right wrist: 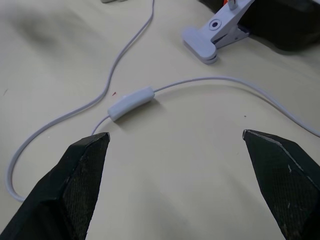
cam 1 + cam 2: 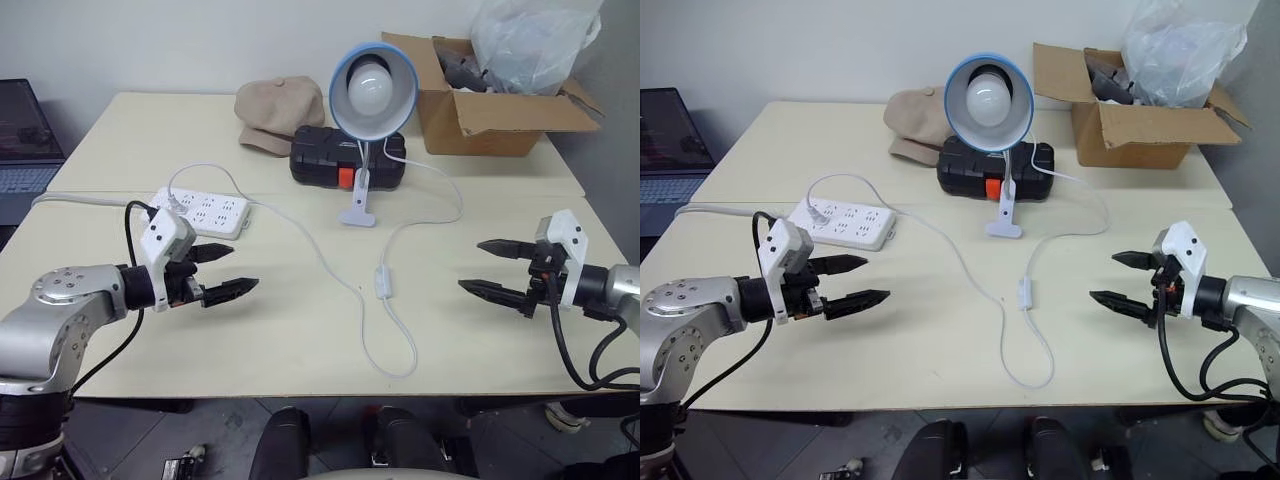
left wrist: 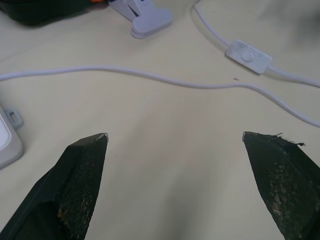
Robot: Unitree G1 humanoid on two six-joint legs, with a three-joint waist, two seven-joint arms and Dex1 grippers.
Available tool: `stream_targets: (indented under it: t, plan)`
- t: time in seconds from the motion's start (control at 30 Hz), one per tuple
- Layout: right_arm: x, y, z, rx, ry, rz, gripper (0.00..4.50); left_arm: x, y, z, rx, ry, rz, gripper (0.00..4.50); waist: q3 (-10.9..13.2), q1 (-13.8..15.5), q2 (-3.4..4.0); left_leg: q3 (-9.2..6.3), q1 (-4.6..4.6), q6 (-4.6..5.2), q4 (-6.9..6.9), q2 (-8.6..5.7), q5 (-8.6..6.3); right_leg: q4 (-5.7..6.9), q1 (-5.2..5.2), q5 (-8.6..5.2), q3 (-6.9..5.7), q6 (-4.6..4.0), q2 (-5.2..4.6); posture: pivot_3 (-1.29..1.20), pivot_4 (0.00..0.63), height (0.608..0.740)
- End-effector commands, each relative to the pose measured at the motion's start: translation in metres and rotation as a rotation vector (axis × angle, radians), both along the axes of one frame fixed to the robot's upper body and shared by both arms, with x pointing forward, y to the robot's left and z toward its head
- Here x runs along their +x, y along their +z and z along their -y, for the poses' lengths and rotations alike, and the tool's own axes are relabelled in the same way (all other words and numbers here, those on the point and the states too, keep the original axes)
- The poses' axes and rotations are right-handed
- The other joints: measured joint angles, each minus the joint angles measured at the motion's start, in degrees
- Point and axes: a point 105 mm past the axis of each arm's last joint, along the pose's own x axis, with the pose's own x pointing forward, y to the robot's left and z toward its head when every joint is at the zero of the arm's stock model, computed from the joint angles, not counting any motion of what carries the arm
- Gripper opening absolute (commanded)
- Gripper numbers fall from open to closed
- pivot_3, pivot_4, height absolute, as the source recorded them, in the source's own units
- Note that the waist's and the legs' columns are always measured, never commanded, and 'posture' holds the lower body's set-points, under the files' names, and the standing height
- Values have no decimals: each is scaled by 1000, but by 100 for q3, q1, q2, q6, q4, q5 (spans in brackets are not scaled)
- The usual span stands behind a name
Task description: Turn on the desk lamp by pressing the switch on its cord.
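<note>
switch (image 2: 383, 283) mid-table, bare tabletop around | left fingers (image 2: 228, 271) wide | right fingers (image 2: 492, 268) wide

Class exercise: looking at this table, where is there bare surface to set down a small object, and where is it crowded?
Free: the far left tabletop behind the power strip, and the near strip between the cord loop and right gripper. Crowded: the back middle, where hat, black case, lamp and box cluster.

Bare worktop (image 2: 300, 340) lies open between both spread grippers and the switch (image 2: 383, 283). Only the thin cord (image 2: 395, 345) loops near the front edge. The power strip (image 2: 203, 212), desk lamp (image 2: 372, 95) and black case (image 2: 325, 155) crowd the rear.
</note>
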Motion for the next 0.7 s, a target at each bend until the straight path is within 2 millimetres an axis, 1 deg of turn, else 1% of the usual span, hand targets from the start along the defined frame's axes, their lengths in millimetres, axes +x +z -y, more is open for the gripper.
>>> stream_targets:
  t: [0.03,0.2,0.33,0.43,0.5,0.6,0.7]
  plan:
    - [0,14,-1,-3,29,48,4474,-6,11,4,1,-29,49,4500,0,1,0,-1,0,0,0,0,0,0,0,0,0,0,0,0,150,740]
    - [0,12,-3,-6,34,47,4474,-5,15,8,1,-24,82,4500,0,2,0,-1,0,0,1,0,0,0,0,0,0,0,0,0,150,740]
    - [0,9,-3,-15,32,32,4474,-11,26,19,-30,-102,149,4500,0,2,0,0,0,0,0,0,0,0,1,0,0,0,0,0,150,740]
    - [0,7,-6,-15,31,13,4474,-16,30,23,-63,-154,158,4500,0,3,0,0,-1,0,1,0,0,-1,1,1,0,-1,0,0,150,740]
    - [1,4,-7,-25,2,-30,4474,-28,32,27,-103,-225,102,4500,0,-7,0,0,0,0,0,0,0,0,1,0,0,-1,0,0,150,740]
    - [9,6,-2,-3,-83,-65,4474,-44,23,29,-75,-299,-14,4500,0,-21,0,1,0,0,1,1,0,1,0,0,1,0,0,0,150,740]
    - [14,13,1,52,-136,-94,4474,-50,20,35,-84,-332,-50,4500,1,-7,4,2,0,0,0,-1,0,0,-1,0,2,0,-1,0,150,740]
